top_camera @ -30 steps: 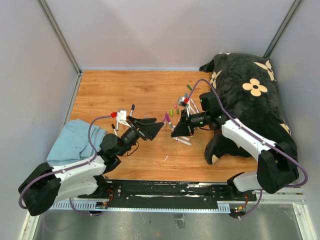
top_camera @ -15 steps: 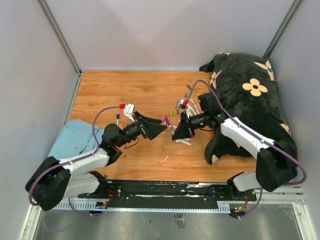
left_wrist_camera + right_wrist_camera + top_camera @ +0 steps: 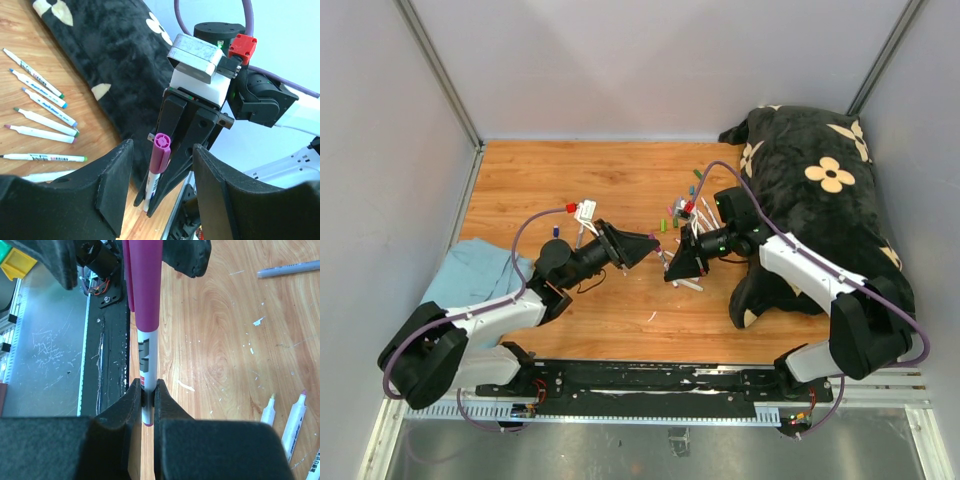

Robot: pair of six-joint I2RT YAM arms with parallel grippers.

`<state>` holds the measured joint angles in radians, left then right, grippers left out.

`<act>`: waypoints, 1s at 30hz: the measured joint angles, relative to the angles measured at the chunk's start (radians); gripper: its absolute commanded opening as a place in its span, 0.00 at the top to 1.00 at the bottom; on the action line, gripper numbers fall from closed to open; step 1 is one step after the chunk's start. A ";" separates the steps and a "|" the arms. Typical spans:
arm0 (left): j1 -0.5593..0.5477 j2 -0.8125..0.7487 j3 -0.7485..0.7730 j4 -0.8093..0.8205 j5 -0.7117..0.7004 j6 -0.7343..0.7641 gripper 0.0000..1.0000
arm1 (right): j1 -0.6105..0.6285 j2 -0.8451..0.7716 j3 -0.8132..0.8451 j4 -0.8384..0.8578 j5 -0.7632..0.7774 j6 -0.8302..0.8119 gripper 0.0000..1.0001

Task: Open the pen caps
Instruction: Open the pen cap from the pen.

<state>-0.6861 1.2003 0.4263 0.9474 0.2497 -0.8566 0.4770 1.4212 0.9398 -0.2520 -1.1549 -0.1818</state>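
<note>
**Purple plastic pen cap (image 3: 160, 155) flanked by open fingers**

One cap, one slim white pen barrel (image 3: 145, 370) under it, raised off the wooden table (image 3: 570, 180). The right gripper (image 3: 145, 399) pinches that barrel at the end away from the cap, fingers pressed tight on it. The left gripper (image 3: 162, 148) has its two black fingers spread, one on each side of the cap, with a gap on both sides. Seven uncapped white pens (image 3: 45, 134) lie side by side on the wood beside one black plush cushion (image 3: 820, 200). Loose small caps (image 3: 675, 222) nearby are too tiny to count.

The purple pen cap (image 3: 145, 285) runs off the top edge.
</note>
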 measured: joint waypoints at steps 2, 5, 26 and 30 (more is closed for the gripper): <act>-0.011 0.001 0.015 -0.029 -0.027 0.005 0.50 | 0.000 0.000 0.000 -0.006 0.012 -0.003 0.99; -0.021 0.002 0.038 -0.081 -0.059 0.014 0.52 | 0.003 0.000 0.003 -0.011 0.035 -0.008 0.99; -0.057 0.015 0.053 -0.194 -0.155 0.033 0.98 | 0.042 -0.002 0.006 -0.022 0.174 -0.031 0.99; -0.060 -0.001 0.052 -0.211 -0.186 0.038 1.00 | 0.042 -0.002 0.010 -0.021 0.182 -0.035 0.99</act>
<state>-0.7464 1.1992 0.4786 0.7361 0.0635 -0.8185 0.5190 1.4193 0.9497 -0.2733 -0.9733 -0.2169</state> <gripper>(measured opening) 0.141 0.070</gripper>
